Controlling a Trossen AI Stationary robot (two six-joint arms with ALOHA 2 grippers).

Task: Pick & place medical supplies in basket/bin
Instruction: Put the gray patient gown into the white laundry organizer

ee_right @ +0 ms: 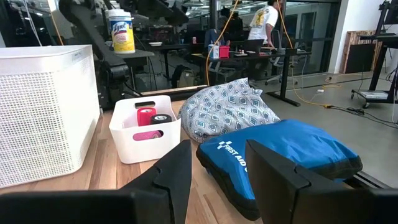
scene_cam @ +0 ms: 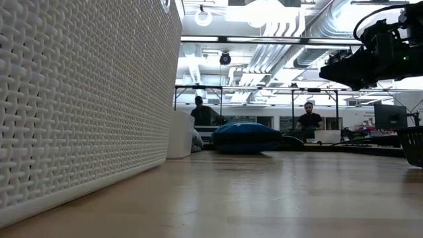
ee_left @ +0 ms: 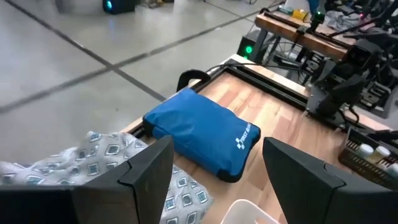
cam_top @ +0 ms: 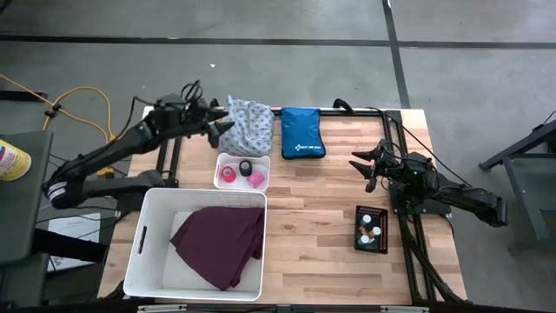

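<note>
- Dark fingers (ee_left: 149, 180) of the left gripper (cam_top: 219, 124) stand wide apart and hold nothing, hovering right over the grey-white patterned cloth (cam_top: 246, 124), its tips at the side of the cloth farthest from the blue pouch (cam_top: 301, 133).
- That cloth lies bunched at the table's far edge, touching or nearly touching the pouch, with the small white tray (cam_top: 242, 171) of pink and black tape rolls (cam_top: 244, 171) on its near side.
- Judged from the high view, the left arm is by far the nearer one to the cloth; a long drop should put its fingers onto the heap, which has no clear long axis.
- Beyond the tray from the cloth sits the large white basket (cam_top: 146, 245), already holding the purple cloth (cam_top: 221, 243).
- Across the pouch from the cloth, well apart, the right gripper (cam_top: 370, 165) waits with its fingers spread and empty, the black tray of vials (cam_top: 371, 229) close to its arm.
</note>
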